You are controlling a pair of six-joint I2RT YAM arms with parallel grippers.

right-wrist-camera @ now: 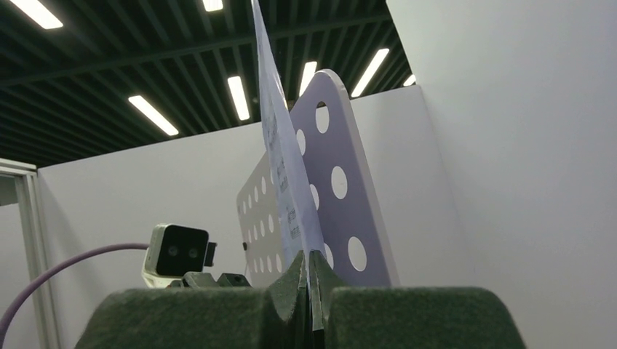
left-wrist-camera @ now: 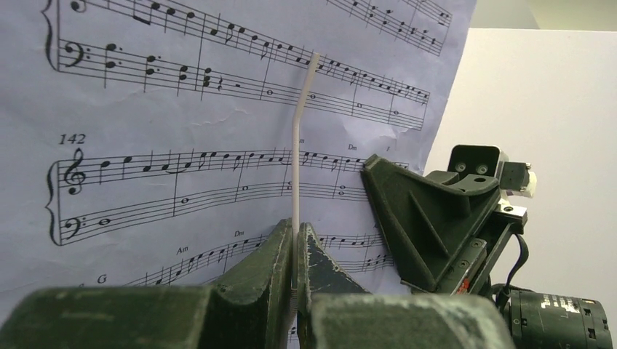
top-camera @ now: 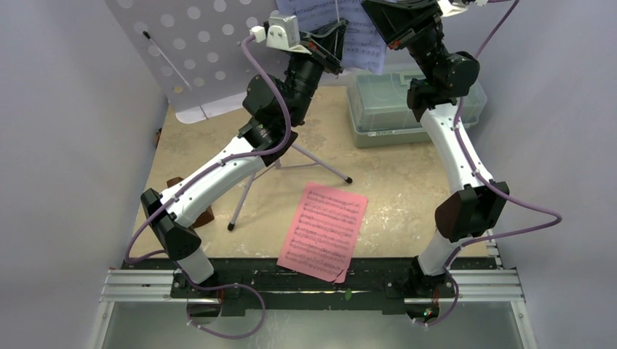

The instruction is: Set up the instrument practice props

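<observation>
The lavender perforated music stand [top-camera: 196, 51] rises at the back left on thin tripod legs [top-camera: 320, 167]. My right gripper [right-wrist-camera: 311, 270] is shut on the right edge of the pale-blue music sheet [right-wrist-camera: 280, 145], holding it upright in front of the stand's plate [right-wrist-camera: 342, 182]. My left gripper [left-wrist-camera: 296, 236] is shut on a thin white wire arm [left-wrist-camera: 296, 167] that stands up in front of the sheet [left-wrist-camera: 182, 94]. The pink music sheet [top-camera: 324, 229] lies flat near the front edge. A brown shape [top-camera: 206, 216], likely the metronome, is mostly hidden behind the left arm.
A translucent green lidded box [top-camera: 393, 109] sits at the back right, under the right arm. Grey walls close in on both sides. The left arm stretches over the tripod legs.
</observation>
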